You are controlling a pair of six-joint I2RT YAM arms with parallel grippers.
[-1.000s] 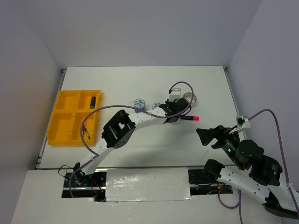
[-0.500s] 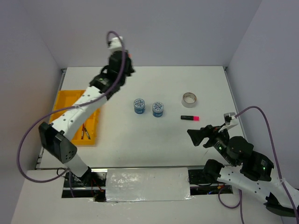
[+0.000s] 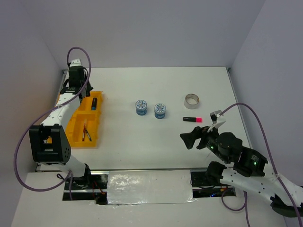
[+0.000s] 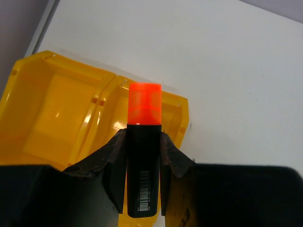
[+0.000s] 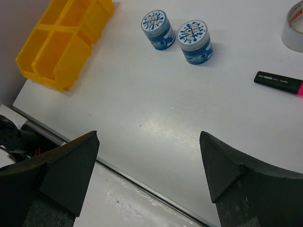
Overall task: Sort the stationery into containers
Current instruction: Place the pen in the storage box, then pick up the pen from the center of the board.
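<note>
Orange highlighter is clamped in my left tool over the tray near the bench's left edge; right tool gapes empty.

orange highlighter gripped between fingers, above yellow tray

Bright, even light (soft shadows).

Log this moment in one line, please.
left gripper: holds orange highlighter, at tray | right gripper: open | loose: pink highlighter, blue jars, tape ring
</note>
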